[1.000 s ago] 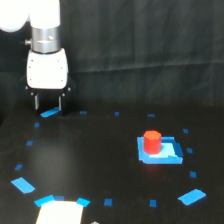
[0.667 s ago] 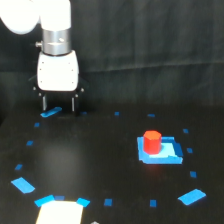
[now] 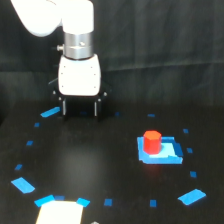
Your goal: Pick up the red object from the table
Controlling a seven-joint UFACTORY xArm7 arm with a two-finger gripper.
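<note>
Red object (image 3: pixel 151 141) sits well apart from the hand (image 3: pixel 80 111), whose fingers seem spread wide.

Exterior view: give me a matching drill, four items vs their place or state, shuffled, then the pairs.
Items:
1. red object
2. hand
3. blue square patch
4. pale rectangle

Places or states:
A. at the bottom edge, toward the exterior view's left
B. flat on the table, under the red object
C. standing on the blue patch, toward the exterior view's right
D. fingers pointing down, holding nothing, well away from the red object

Pairs: 1-C, 2-D, 3-B, 4-A
</note>
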